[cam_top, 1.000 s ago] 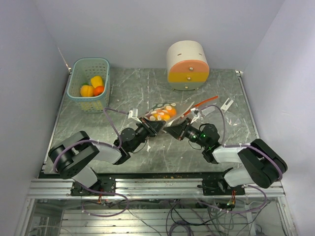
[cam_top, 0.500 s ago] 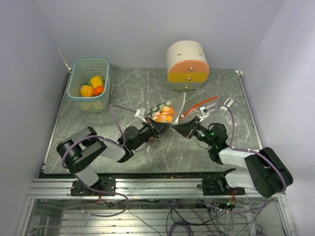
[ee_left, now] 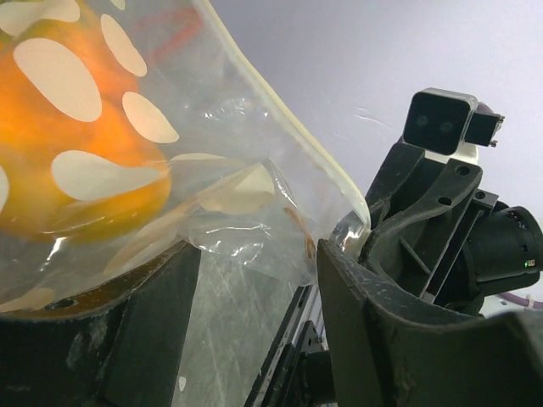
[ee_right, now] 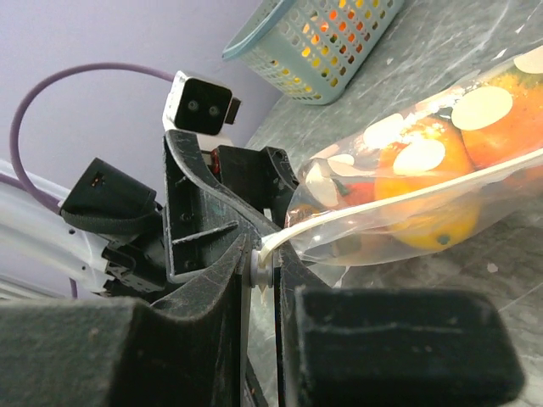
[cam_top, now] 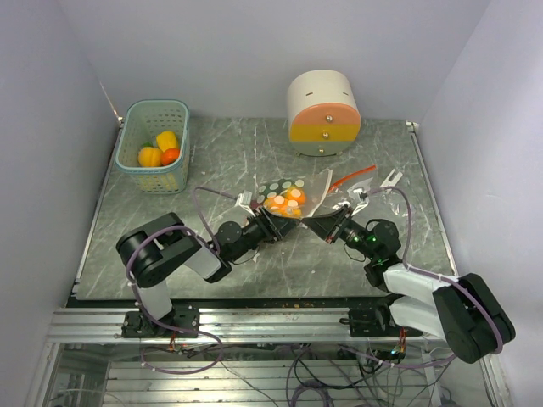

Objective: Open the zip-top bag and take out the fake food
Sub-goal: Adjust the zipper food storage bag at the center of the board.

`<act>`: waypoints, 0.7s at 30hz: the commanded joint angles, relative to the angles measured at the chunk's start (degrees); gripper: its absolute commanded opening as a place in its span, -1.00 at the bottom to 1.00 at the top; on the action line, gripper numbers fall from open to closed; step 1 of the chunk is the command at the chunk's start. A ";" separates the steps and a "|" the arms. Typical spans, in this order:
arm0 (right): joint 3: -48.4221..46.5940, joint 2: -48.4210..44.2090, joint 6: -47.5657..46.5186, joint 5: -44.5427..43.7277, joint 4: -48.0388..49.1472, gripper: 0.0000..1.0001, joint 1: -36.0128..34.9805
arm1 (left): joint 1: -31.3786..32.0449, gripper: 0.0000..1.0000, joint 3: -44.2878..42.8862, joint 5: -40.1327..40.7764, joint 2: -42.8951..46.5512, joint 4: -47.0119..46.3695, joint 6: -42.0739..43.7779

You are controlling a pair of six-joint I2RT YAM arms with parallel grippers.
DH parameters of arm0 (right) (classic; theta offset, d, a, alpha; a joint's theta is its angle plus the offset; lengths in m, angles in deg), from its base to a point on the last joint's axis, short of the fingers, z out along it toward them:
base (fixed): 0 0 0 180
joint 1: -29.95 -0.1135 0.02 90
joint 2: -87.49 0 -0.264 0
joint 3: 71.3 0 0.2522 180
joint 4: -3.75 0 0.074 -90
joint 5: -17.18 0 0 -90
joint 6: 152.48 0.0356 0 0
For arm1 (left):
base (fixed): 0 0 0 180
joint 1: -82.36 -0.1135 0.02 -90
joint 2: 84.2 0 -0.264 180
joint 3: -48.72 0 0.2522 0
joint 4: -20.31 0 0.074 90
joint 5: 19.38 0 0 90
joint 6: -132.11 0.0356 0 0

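Clear plastic with cream spots: the zip-top bag [cam_top: 293, 188] sits mid-frame in the top view, over the grey veined table [cam_top: 221, 153], between the two wrists. Orange fake food [ee_left: 68, 161] is inside it, pressed against the film. More pieces lie in the green basket [cam_top: 127, 140] at upper left.

Change over the last second: the left gripper [ee_left: 254, 280] was clamped on the bag's left edge and has now let go. Its jaws stand well apart, with loose film across the gap and nothing pinched. The right gripper [ee_right: 259, 267] is unchanged, its fingers closed tight on the cream zip strip [ee_right: 407, 199] at the bag's corner. Both wrists have crept toward the right of the frame, and the bag has gone with them.

Reading: the bag is held from one side only, so the pull-apart is paused. Whether the seal has parted I cannot tell. Likely next is a fresh bite on one lip by the left, or a reach in for the food. Risk: the bag sags or swings on the single hold.
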 commanded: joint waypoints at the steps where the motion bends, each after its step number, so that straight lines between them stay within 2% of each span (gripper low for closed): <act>1: -0.57 -0.24 -1.21 -3.38 0.80 -0.85 0.28 | 0.70 0.35 1.41 -3.07 -2.68 -11.17 -3.34; 5: 0.26 2.90 -0.33 -3.42 4.87 -0.85 0.32 | 1.70 0.32 1.45 -2.59 -7.46 -18.69 -8.64; 7: 0.30 4.35 0.06 -3.11 7.13 -0.85 0.32 | 2.84 0.32 -0.60 -4.12 -9.49 -18.76 -10.28; 11: 0.43 5.25 0.33 -2.94 8.30 -0.85 0.30 | 5.45 0.26 -1.56 -0.78 -9.50 -18.76 -8.76; 17: -0.26 1.14 -1.79 -5.19 1.57 -0.84 0.33 | 5.58 0.21 0.00 0.95 -5.88 -18.47 -3.93; 21: -2.81 -2.32 -2.56 -7.06 -7.35 -0.75 0.32 | 5.60 0.12 2.22 2.88 -2.56 -13.41 1.89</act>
